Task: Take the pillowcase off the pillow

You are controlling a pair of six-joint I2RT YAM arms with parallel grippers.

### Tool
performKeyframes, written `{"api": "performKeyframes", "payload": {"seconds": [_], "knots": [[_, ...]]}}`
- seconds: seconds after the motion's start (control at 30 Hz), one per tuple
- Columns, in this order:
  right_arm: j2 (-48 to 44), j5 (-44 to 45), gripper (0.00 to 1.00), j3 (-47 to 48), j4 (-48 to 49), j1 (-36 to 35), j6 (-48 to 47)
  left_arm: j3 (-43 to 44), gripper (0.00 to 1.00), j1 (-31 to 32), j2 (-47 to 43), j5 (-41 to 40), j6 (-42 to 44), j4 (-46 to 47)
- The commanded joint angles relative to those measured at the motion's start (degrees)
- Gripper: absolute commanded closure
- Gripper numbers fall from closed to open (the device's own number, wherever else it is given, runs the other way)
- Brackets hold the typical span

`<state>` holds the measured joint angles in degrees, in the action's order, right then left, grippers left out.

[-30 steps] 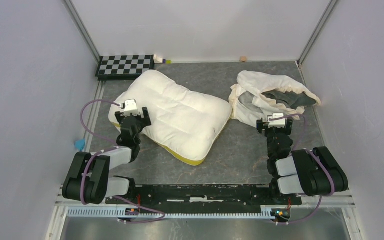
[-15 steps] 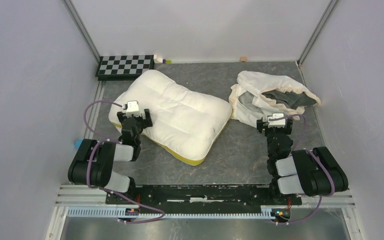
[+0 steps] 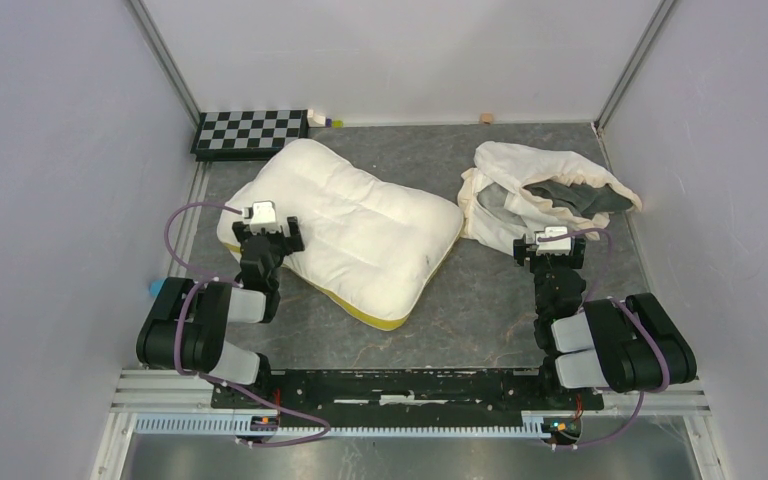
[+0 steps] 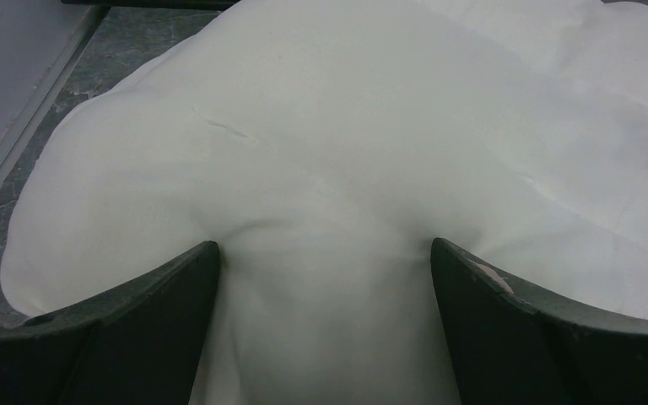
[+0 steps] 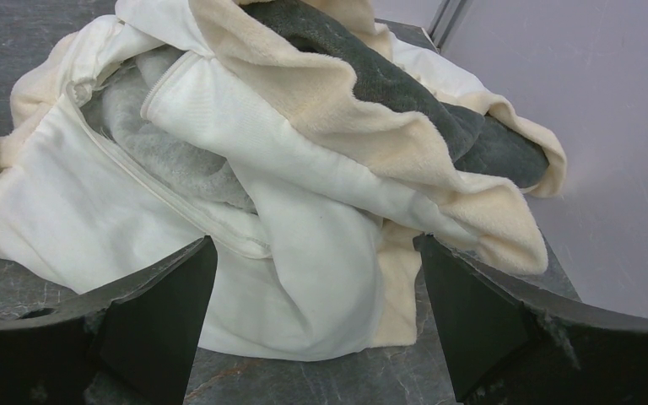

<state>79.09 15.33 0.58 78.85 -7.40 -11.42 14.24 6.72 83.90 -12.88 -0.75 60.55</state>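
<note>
1. Cream and grey, the pillowcase [image 3: 545, 190] lies as a crumpled heap at the far right of the table [image 3: 480, 300]. It is fully apart from the pillow [image 3: 360, 225], which rests bare at the left centre, with its yellow band along the near edge.
2. Compared with one second ago, we see that only the left arm has moved. Its elbow has shifted a little, and the left gripper [image 3: 268, 232] has spread the last small bit. The pillow, the pillowcase and the right arm are where they were.
3. We judge from this that the removal itself is done. The left arm is letting go, and only drawing back seems to remain.
4. The left fingers [image 4: 160, 287] stand fully apart. The near left corner of the pillow bulges between them and its fabric seems to touch their inner sides, but nothing is pinched.
5. The right gripper [image 3: 550, 243] also has its fingers [image 5: 489, 304] wide apart and holds nothing. The white lining of the pillowcase lies just beyond the fingertips; we cannot tell whether they touch it.
</note>
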Motion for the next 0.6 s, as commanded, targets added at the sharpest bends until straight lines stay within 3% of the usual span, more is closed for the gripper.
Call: {"api": "performKeyframes", "payload": {"seconds": [0.0, 0.57], "knots": [[0.0, -0.1, 0.02, -6.0, 3.7, -0.1, -0.7, 0.8, 0.00, -0.5, 0.6, 1.4, 1.9, 0.9], [0.1, -0.1, 0.02, -5.9, 3.7, -0.1, -0.7, 0.9, 0.00, -0.6, 0.6, 1.5, 1.8, 0.6]]}}
